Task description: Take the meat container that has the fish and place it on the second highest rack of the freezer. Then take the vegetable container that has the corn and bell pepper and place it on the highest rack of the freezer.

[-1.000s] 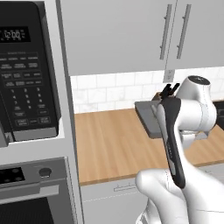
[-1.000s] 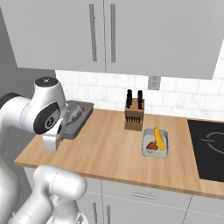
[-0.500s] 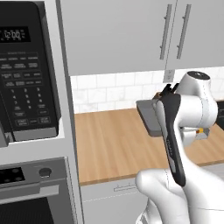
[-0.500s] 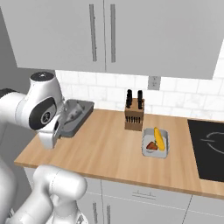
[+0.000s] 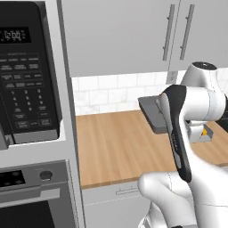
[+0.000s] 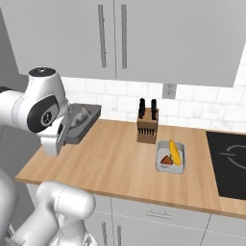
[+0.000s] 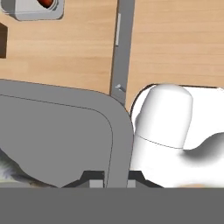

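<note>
The robot is working on the first job — the grey tray (image 6: pixel 79 122) with the fish is being held up in the air, above the left end of the wooden counter (image 6: pixel 110 163). The gripper (image 7: pixel 116 177) is pinched tight on the tray's rim. The other tray (image 6: pixel 170 156), with the yellow corn (image 6: pixel 175 153) and the red bell pepper (image 6: pixel 166 160), is sitting on the counter near the knife block (image 6: pixel 147 128). Next, I think, the robot needs to be turning toward the freezer and sliding the tray onto the second shelf from the top — keeping it flat.
</note>
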